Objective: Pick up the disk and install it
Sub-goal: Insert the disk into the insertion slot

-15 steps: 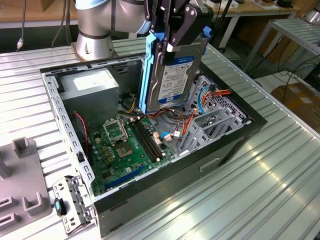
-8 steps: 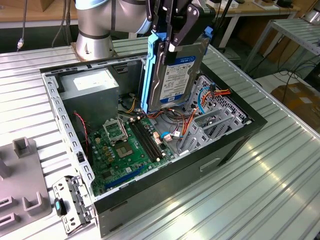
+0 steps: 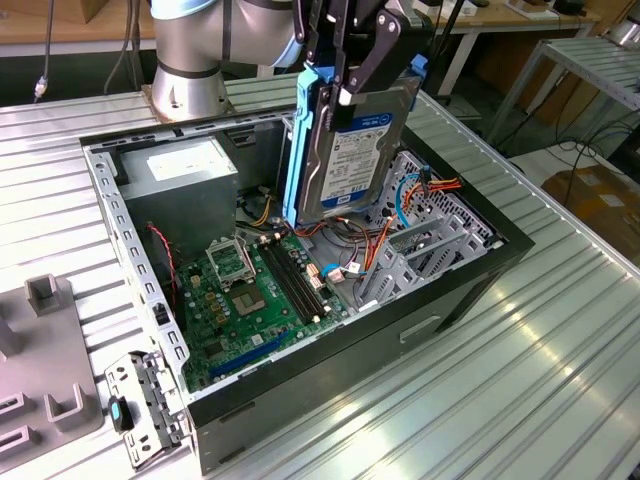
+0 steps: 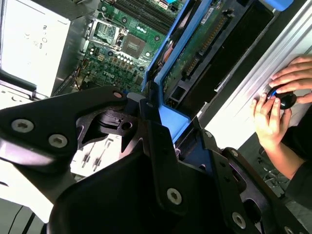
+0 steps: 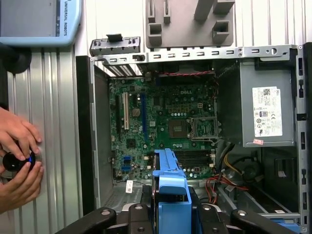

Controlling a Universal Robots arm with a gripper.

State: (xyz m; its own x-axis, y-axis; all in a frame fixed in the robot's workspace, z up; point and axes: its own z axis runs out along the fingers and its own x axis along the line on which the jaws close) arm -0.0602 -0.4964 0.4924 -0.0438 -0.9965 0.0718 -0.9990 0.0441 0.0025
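With jaws clamped on the upright disk above the open case, treat as stiff, dense, shock-sensitive, gripping by the flat faces.

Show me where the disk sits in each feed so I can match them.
Exterior view: the disk hangs in the gripper, over the open case.
First wrist view: the disk is edge-on, blue rail foremost, before the motherboard.
Second wrist view: the disk shows its green underside.
Shared landmark: the grey power supply box.
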